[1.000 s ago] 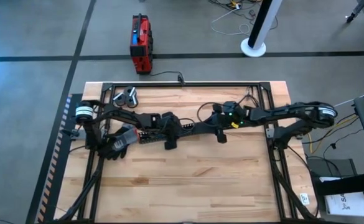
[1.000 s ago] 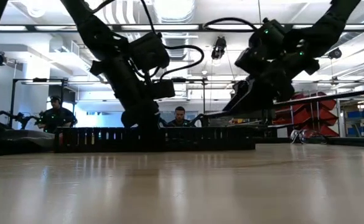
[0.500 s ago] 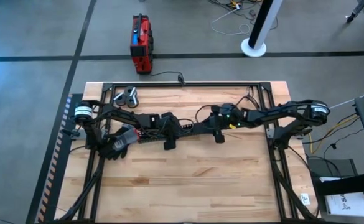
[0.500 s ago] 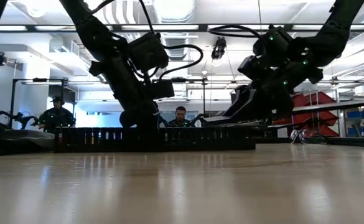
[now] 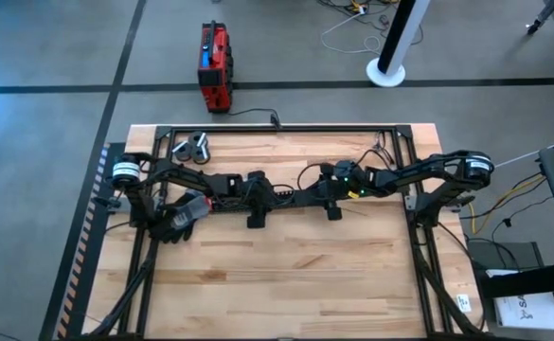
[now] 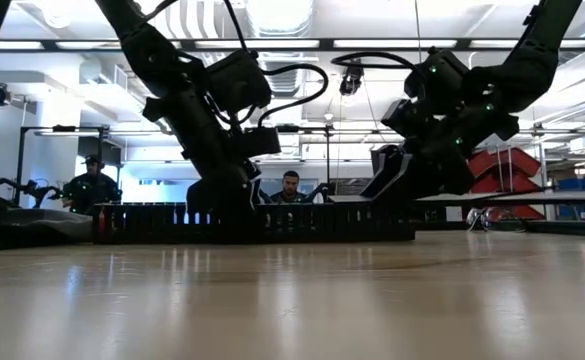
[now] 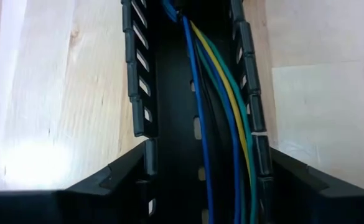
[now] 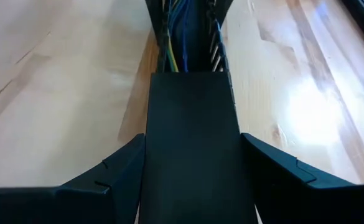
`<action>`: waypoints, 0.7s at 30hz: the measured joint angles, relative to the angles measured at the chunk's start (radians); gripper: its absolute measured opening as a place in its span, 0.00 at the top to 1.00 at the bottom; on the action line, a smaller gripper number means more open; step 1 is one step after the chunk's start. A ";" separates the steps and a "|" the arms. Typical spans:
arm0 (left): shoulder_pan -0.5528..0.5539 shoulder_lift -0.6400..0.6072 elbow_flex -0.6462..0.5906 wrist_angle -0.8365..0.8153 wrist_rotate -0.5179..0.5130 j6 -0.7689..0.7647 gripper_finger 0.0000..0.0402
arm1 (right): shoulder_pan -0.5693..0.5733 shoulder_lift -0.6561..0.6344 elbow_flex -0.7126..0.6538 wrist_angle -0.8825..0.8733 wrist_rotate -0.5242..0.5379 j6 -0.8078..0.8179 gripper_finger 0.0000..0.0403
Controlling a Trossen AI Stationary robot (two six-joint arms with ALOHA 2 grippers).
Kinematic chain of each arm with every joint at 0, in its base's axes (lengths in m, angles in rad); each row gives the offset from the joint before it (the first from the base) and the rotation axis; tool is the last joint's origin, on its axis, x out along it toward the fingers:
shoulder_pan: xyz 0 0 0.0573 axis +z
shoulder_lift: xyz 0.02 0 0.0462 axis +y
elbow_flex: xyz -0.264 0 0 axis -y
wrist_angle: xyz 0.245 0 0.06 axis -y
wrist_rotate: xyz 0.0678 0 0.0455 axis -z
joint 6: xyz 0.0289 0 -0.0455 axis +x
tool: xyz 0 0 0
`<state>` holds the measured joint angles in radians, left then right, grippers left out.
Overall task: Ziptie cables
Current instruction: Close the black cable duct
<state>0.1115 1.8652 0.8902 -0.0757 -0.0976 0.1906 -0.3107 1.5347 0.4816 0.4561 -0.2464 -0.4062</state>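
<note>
High view shows the black duct (image 5: 258, 199) lying crosswise on the counter (image 5: 286, 275), its long axis running from one arm to the other. The left end effector (image 5: 256, 204) sits over the duct's middle; the right end effector (image 5: 331, 197) is at the duct's right end. In the left wrist view the cables (image 7: 222, 124), blue, green and yellow, run lengthwise inside the duct, straight ahead between that arm's spread fingers (image 7: 113, 177), which straddle the duct walls. The left arm is therefore nearer the exposed wires. In the right wrist view the right fingers (image 8: 119, 165), held wide, flank a flat black lid (image 8: 193, 137) that hides most of the cables (image 8: 175, 37). No ziptie can be made out in any view.
</note>
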 joint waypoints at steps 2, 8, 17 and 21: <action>-0.006 0.000 0.000 0.001 -0.010 0.003 0.42 | 0.000 -0.003 0.000 -0.001 0.009 -0.004 0.45; -0.006 0.000 0.000 0.002 -0.009 0.000 0.44 | 0.000 -0.014 -0.001 -0.001 0.039 -0.005 0.46; -0.007 0.000 -0.001 0.009 -0.026 0.005 0.43 | -0.011 -0.013 0.006 -0.013 0.074 0.051 0.46; -0.007 0.000 -0.001 0.011 -0.034 0.007 0.43 | -0.015 -0.013 0.033 -0.075 0.076 0.055 0.46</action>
<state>0.1047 1.8652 0.8890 -0.0650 -0.1318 0.1981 -0.3260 1.5215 0.5147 0.3811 -0.1703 -0.3510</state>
